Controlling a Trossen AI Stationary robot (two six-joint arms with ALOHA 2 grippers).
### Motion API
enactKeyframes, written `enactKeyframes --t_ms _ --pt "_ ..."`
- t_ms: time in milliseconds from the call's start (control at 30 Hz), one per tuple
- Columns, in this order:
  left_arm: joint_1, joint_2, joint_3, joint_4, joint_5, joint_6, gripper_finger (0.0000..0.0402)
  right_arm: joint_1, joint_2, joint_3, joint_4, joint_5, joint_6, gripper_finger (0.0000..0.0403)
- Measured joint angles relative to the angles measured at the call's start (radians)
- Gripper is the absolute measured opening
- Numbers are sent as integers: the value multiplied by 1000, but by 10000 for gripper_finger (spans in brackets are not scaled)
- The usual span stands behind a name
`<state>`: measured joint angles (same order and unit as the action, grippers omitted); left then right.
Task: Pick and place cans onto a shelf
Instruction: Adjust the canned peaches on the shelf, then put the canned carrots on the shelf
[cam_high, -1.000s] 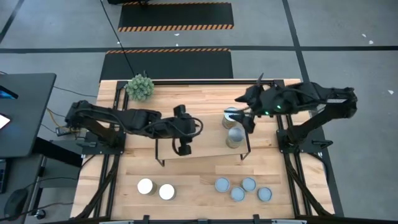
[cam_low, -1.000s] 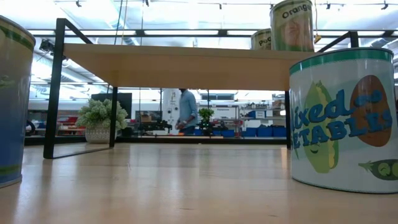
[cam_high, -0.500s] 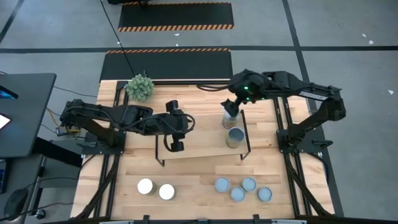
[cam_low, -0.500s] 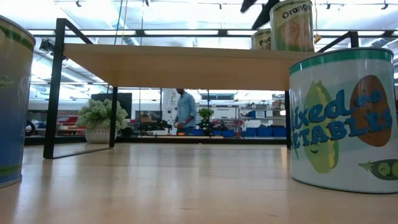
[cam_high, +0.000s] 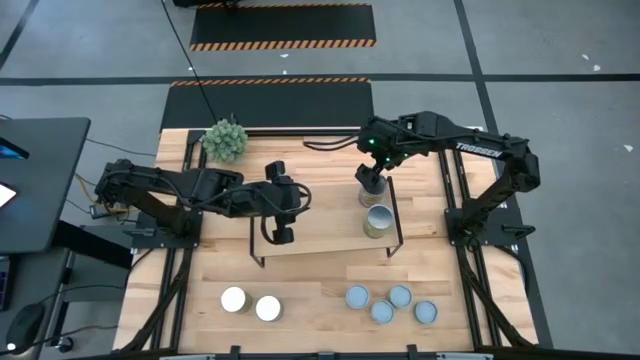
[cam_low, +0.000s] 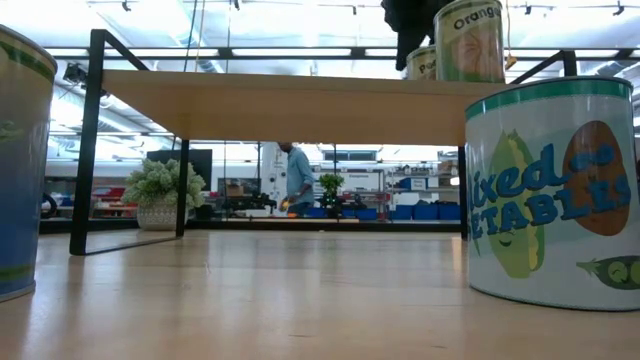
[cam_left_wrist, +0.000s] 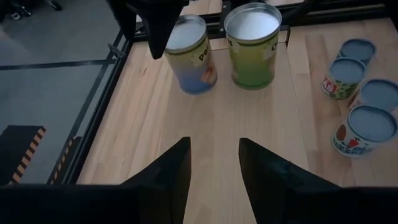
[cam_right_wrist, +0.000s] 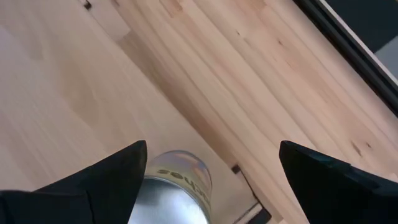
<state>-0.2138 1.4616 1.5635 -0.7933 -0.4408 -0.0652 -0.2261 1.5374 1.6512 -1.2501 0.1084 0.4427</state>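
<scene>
Dark right gripper (cam_high: 371, 178) has swung above shelf (cam_high: 320, 228) cans (cam_high: 377, 221).

In the high view, the right gripper (cam_high: 371, 181) is covering most of the rear can (cam_high: 371, 192) on the shelf (cam_high: 320, 215). In the low view, the frame edges are cutting off the near left can (cam_low: 22, 165) and the "Mixed Vegetables" can (cam_low: 553, 190), truncating its label. The front shelf can (cam_low: 469, 40) is hiding part of the second shelf can (cam_low: 421, 63). The person (cam_low: 297, 178) is appearing too small to detail.
</scene>
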Motion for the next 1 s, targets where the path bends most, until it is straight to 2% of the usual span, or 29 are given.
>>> enactKeyframes --t_ms 433,667,833,1000 --pt "0 -1 0 -23 0 -1 141 31 -34 0 -59 1 34 374" --pt "-9 -38 0 -23 16 -34 141 48 -48 4 -34 3 47 374" --pt "-15 -86 0 -27 66 -42 136 71 -52 89 -21 65 31 374" --pt "-33 -95 0 -32 87 -3 123 174 -54 180 50 129 -27 374"
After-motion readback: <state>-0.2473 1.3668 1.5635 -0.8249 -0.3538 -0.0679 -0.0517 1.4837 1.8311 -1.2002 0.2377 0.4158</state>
